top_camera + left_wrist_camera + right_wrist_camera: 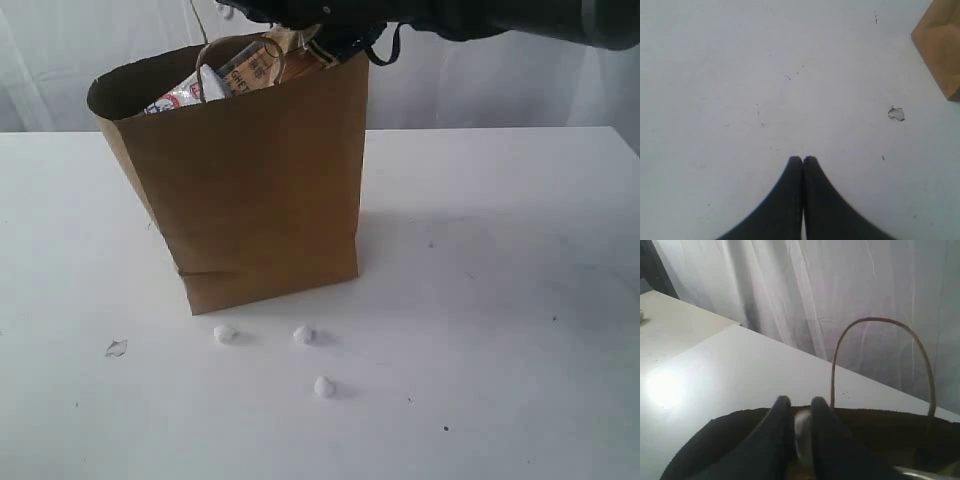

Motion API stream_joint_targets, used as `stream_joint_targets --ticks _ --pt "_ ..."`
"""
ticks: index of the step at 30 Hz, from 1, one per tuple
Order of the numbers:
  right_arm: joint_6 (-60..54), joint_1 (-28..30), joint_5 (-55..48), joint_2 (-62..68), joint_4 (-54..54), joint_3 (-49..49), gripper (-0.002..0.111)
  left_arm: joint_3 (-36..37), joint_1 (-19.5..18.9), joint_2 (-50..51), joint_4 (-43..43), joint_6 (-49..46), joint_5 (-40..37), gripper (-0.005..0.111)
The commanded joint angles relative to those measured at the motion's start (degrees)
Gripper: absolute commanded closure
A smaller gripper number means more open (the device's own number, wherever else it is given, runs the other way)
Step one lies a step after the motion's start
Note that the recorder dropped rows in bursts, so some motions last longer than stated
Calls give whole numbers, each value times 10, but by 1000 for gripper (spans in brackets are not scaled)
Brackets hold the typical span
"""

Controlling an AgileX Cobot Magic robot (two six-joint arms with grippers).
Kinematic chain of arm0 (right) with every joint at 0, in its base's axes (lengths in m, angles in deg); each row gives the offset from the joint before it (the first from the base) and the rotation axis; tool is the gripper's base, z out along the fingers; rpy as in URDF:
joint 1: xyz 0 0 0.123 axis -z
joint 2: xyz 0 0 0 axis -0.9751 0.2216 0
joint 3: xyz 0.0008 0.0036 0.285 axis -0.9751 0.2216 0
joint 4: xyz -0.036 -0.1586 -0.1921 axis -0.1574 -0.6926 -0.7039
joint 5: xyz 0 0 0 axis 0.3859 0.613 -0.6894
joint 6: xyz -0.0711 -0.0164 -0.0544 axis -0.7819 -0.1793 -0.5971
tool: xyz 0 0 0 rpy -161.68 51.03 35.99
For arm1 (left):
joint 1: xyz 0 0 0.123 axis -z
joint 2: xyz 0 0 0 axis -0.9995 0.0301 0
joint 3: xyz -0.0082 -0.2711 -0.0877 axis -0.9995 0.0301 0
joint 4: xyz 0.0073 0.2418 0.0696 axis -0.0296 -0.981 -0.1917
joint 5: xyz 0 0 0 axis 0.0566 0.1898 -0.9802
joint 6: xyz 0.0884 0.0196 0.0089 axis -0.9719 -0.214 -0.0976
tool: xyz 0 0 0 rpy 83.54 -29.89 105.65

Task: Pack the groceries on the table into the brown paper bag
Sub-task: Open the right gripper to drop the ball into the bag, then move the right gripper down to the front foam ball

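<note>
**Right gripper at the bag mouth, drop line straight down**

Right gripper (801,407): poised at the rim of the brown paper bag (250,190), fingers (781,412) parted by a narrow gap with a pale blur between them. Cannot tell whether pinching that blur or clear of it. Just past the fingertips: the dark bag mouth and 1 twisted loop handle (880,320) standing up.

In the exterior view: reaching in from 2 o'clock on the right arm (500,20) and ending over the bag's rim, at 12 o'clock from the bag's body. At 6 o'clock from the gripper: the bag's inside, holding the spaghetti packet (245,70) aslant, long axis leaning well over to the right, nearer level than upright, top end poking over the rim. Other packs beside it, too hidden to name.

Left gripper (803,160): fingers pressed together, holding nothing, over bare table (500,300), with 1 bag corner near but apart. Judged the farther of the 2 from the bag mouth.

On the table at 6 o'clock from the bag: 3 small white lumps (303,334). Toward 8 o'clock: 1 clear scrap (116,348). No grocery seen outside the bag, so packing judged nearly done.

Coming move judged to turn on the vertical. Anything let go drops toward 6 o'clock into the bag. Pulling out means rising toward 12 o'clock, clear of the handle.
</note>
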Motion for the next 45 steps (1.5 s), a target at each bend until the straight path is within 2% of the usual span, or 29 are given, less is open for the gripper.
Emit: stream_joint_targets --ticks 1,7,9,11,12,16,22,27,30,33,37,41,45 --pt "-8 0 9 -1 -5 -5 78 8 3 -2 5 3 -14 107" --pt "-8 1 1 -4 -11 -5 76 8 3 -2 5 3 -14 107" --pt "-8 1 1 -16 -68 -5 76 8 3 -2 5 3 -14 107" --pt "2 1 1 -36 -198 -5 76 8 3 -2 5 3 -14 107" --pt "35 1 1 -49 -272 -5 76 8 3 -2 5 3 -14 107" --pt "169 11 -4 -79 -414 -5 82 8 3 -2 5 3 -14 107" --pt "369 50 -93 -106 -616 -5 108 8 3 -2 5 3 -14 107" --pt "579 101 -225 -106 -795 1 108 8 3 -2 5 3 -14 107" --pt "695 129 -270 -107 -892 21 108 8 3 -2 5 3 -14 107" --pt "726 144 -331 -107 -907 50 108 8 3 -2 5 3 -14 107" --pt "664 137 -417 -107 -868 106 108 8 3 -2 5 3 -14 107" --pt "590 112 -424 -107 -800 168 108 8 3 -2 5 3 -14 107" --pt "572 54 -410 -107 -773 221 108 8 3 -2 5 3 -14 107"
